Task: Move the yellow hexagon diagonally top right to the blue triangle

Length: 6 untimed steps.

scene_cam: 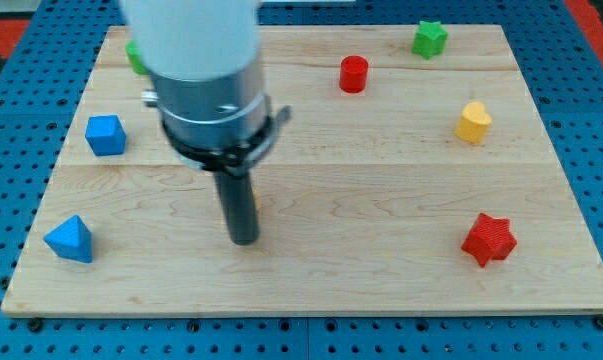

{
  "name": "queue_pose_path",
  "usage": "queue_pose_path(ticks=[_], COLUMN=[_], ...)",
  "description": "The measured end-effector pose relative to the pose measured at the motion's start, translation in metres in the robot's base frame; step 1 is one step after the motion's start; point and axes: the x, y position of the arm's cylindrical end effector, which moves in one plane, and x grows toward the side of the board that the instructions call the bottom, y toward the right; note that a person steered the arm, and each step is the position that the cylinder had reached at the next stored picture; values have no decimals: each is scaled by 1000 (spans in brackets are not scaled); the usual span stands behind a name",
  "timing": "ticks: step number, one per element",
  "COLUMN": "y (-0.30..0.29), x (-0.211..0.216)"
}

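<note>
My tip (243,240) rests on the board at lower centre-left, below the large arm body (206,80). A thin yellow sliver (257,203) shows at the rod's right edge, just above the tip. The rest of that block is hidden behind the rod, so I cannot tell its shape. The blue triangle (70,238) lies near the view's lower left corner, well left of the tip. Another yellow block (472,122), rounded with a notched top, sits at the right.
A blue cube-like block (105,134) lies at the left. A green block (136,56) is half hidden behind the arm at top left. A red cylinder (353,74) and a green star (430,38) sit near the top. A red star (488,239) lies at lower right.
</note>
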Motion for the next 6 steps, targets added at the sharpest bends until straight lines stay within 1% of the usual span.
queue_pose_path(ticks=[1,2,3,4,5,6], y=[18,-2,-35,-48,17,30], x=[9,-17,-29,-30,-21,-50])
